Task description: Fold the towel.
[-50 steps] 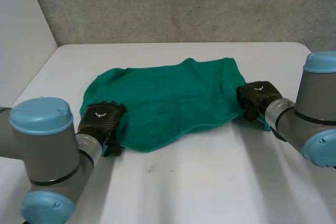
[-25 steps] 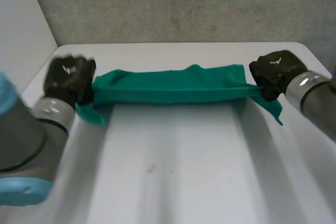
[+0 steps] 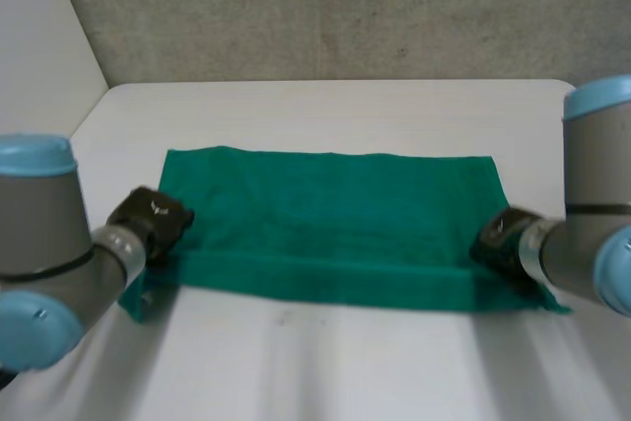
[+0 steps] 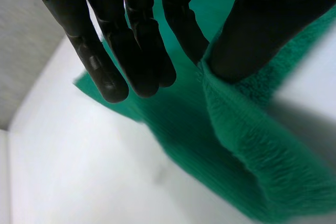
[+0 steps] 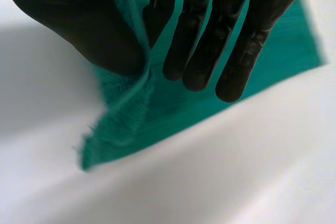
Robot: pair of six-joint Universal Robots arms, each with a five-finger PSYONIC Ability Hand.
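A green towel [image 3: 330, 219] is stretched out wide across the white table [image 3: 325, 362], its far edge lying flat and its near edge lifted a little. My left hand [image 3: 150, 222] is at the towel's near left corner; in the left wrist view that hand [image 4: 131, 40] pinches the towel's edge [image 4: 247, 129] between thumb and fingers. My right hand [image 3: 501, 241] is at the near right corner; in the right wrist view this hand [image 5: 210, 35] pinches the towel's edge [image 5: 126, 108] against the thumb, with the corner hanging below it.
A grey wall [image 3: 325, 7] rises behind the table's far edge. Bare white tabletop lies in front of the towel and behind it. My arms [image 3: 39, 244] come in from both sides at the near edge.
Both hands lifted the towel's near corners, swung it up into a taut band, then drew it back toward me; it now lies spread flat and smooth instead of rumpled.
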